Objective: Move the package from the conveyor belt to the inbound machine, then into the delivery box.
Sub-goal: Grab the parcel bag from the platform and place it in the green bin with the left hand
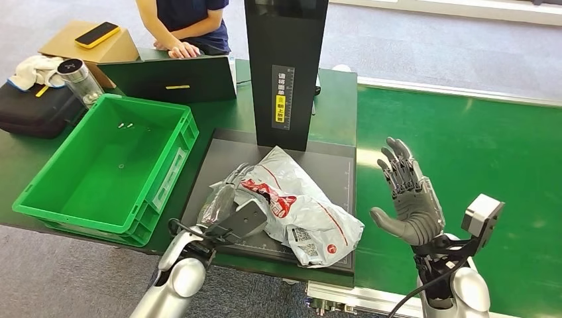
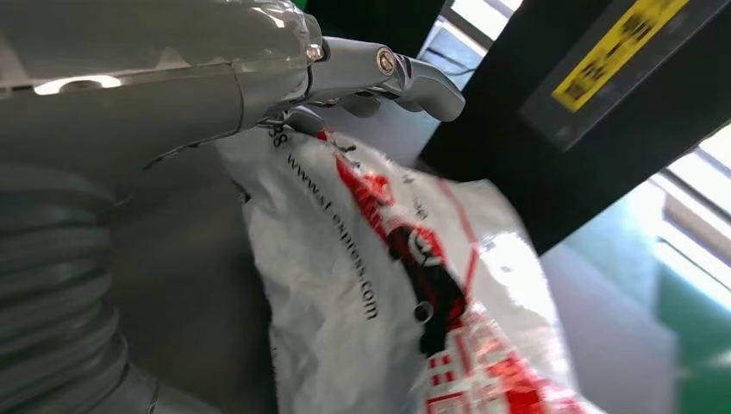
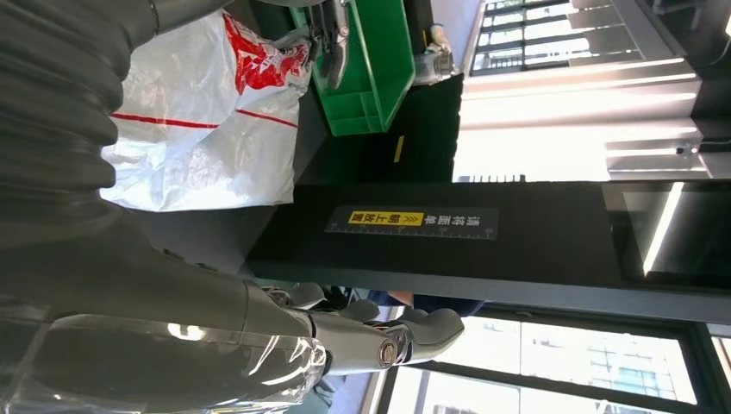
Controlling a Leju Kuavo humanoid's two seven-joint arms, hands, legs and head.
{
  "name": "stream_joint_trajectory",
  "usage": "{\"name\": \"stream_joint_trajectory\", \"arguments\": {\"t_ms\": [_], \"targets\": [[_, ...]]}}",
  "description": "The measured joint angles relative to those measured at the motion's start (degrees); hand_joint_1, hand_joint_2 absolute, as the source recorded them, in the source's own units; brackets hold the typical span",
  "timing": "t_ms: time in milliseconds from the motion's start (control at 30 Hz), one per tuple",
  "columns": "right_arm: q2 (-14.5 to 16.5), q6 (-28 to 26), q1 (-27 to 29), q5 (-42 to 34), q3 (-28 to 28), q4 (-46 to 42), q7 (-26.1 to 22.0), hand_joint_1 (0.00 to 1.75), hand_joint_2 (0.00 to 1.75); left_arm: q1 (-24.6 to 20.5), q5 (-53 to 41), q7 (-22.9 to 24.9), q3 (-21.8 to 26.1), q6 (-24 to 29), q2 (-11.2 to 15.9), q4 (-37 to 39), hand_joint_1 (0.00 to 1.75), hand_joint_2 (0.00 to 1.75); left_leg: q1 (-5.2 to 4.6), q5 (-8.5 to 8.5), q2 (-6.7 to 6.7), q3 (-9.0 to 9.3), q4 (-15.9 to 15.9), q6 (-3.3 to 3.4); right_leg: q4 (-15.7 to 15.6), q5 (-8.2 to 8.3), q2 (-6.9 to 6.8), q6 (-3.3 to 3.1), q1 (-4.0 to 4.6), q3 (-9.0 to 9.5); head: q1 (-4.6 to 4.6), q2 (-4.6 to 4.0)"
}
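Note:
The package point(image 1: 305, 212), a crumpled white and grey plastic mailer with red print, lies on the black platform point(image 1: 335, 165) of the inbound machine, in front of its tall black column point(image 1: 285, 66). My left hand point(image 1: 222, 199) is open at the package's left edge, with the fingers extended. My right hand point(image 1: 405, 195) is raised to the right of the platform, fingers spread and holding nothing. The green delivery box point(image 1: 66, 220) stands to the left of the platform. The right wrist view shows the package point(image 3: 198, 112) and the box point(image 3: 371, 69).
The green conveyor belt point(image 1: 464, 146) runs along the right. At the back, a person point(image 1: 185, 26) leans on a dark laptop lid point(image 1: 179, 79). A cardboard box with a yellow phone point(image 1: 97, 34), a jar point(image 1: 83, 79) and a black case point(image 1: 33, 109) sit behind the green box.

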Motion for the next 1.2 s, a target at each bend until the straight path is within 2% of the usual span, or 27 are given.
{"name": "stream_joint_trajectory", "arguments": {"t_ms": [133,200,267,333,833,1033,1200], "targets": [[1.11,-0.06,0.53,0.57,-0.33,-0.79,0.46,0.00,1.75,-1.12,-5.11,3.52,-0.98,3.58,-0.14,3.27,0.00,1.75,0.00,0.00,0.00,0.00,0.00,0.00,0.00,0.00,0.00,0.00,0.00,0.01,0.01,0.00],[1.47,-0.07,0.69,0.80,-0.46,-1.09,0.57,0.00,1.75,-1.67,-5.98,4.17,-1.03,3.80,-0.18,4.61,0.18,1.75,0.00,0.00,0.00,0.00,0.00,0.00,0.00,0.00,0.00,0.00,0.00,0.01,0.01,-0.01],[1.73,-0.07,0.74,0.99,-0.54,-1.22,0.67,0.00,1.75,-2.17,-6.45,4.42,-1.03,3.19,-0.20,5.88,1.06,1.75,0.00,0.00,0.00,0.00,0.00,0.00,0.00,0.00,0.00,0.00,-0.01,0.01,0.00,0.01],[1.91,-0.06,0.72,1.09,-0.59,-1.22,0.71,0.00,1.75,-2.61,-6.61,4.31,-1.02,2.31,-0.21,7.10,1.75,1.75,0.00,0.00,0.00,0.00,0.00,0.00,0.00,0.00,0.01,0.00,-0.01,0.01,0.00,0.01],[2.70,-0.24,0.76,2.15,-0.61,-1.17,1.31,0.00,1.75,-3.81,-2.75,-0.35,-0.26,-0.08,-0.53,10.82,1.75,1.75,0.00,0.00,0.00,-0.01,0.00,0.00,0.00,0.00,0.00,0.00,0.00,0.02,0.01,0.00],[2.76,-0.21,0.71,2.15,-0.61,-1.10,1.37,0.00,1.75,-3.01,0.55,-7.48,-0.08,1.37,-0.51,9.89,1.75,1.75,0.00,0.00,0.00,-0.01,0.00,0.00,0.00,0.00,0.00,0.00,0.00,0.01,0.00,0.01],[2.75,-0.20,0.72,2.14,-0.61,-1.09,1.39,0.00,1.75,-1.31,1.55,-10.53,0.27,5.08,-0.25,5.32,1.75,1.75,0.00,0.00,0.00,-0.02,0.00,0.00,0.01,0.00,0.00,0.00,0.00,-0.01,-0.01,0.01]]}}
